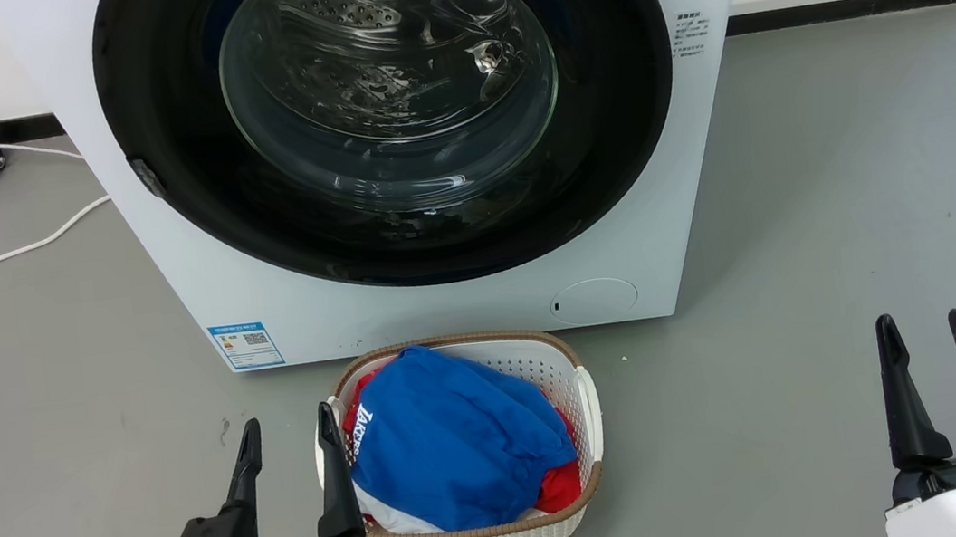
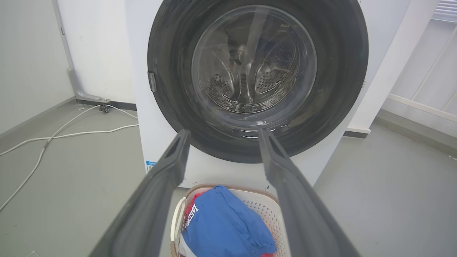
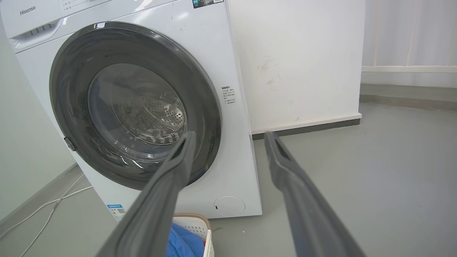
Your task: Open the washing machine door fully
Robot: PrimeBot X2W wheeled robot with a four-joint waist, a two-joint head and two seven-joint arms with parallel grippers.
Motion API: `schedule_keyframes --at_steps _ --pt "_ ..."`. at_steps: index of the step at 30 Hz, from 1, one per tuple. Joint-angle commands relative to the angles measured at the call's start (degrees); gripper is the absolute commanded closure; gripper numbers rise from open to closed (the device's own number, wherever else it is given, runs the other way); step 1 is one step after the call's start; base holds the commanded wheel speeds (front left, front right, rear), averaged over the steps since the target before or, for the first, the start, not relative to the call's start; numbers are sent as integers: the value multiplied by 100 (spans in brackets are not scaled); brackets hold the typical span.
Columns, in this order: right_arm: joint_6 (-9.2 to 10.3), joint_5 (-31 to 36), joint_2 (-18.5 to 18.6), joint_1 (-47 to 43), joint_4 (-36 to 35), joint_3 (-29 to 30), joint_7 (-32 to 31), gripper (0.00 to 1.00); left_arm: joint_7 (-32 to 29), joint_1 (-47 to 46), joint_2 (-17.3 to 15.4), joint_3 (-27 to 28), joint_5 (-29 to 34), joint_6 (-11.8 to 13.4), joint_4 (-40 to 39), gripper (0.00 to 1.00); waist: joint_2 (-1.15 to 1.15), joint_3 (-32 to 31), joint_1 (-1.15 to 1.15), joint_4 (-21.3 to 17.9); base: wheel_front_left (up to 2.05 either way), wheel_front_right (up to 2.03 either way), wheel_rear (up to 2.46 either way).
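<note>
Nearest you: your left tool (image 1: 288,415) is at lower left, fingers spread wide and holding nothing. Its inner finger stands in front of the left rim of the laundry basket (image 1: 585,410). Your right tool (image 1: 921,316) is at lower right, also spread wide and empty, over bare grey floor (image 1: 806,265), well apart from the basket. The basket stands on the floor just in front of the washing machine (image 1: 170,288), with a blue garment (image 1: 455,454) piled over red cloth (image 1: 563,481). Beyond it, the washing machine door (image 1: 173,160) is shut, flush with the white front. You see the steel drum (image 1: 355,10) through its glass bowl (image 1: 431,183). A small grey latch tab (image 1: 148,178) sits on the door's left edge in the head view. Neither tool touches the door. A white cable (image 1: 2,258) lies on the floor left of the machine.
</note>
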State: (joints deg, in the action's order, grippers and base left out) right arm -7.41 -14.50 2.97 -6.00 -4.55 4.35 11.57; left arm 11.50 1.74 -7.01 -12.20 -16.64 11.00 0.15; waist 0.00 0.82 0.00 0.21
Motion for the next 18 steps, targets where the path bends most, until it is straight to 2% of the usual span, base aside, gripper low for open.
schedule_keyframes --at_steps 1,18 --pt "-12 141 -7 -38 -77 1 50 0 56 19 -10 11 127 -26 -35 0 0 -1 0 0 0 0 0" --pt "-13 525 -12 -190 -160 -65 233 0 245 177 244 249 800 -323 17 0 0 -7 0 12 0 0 0"
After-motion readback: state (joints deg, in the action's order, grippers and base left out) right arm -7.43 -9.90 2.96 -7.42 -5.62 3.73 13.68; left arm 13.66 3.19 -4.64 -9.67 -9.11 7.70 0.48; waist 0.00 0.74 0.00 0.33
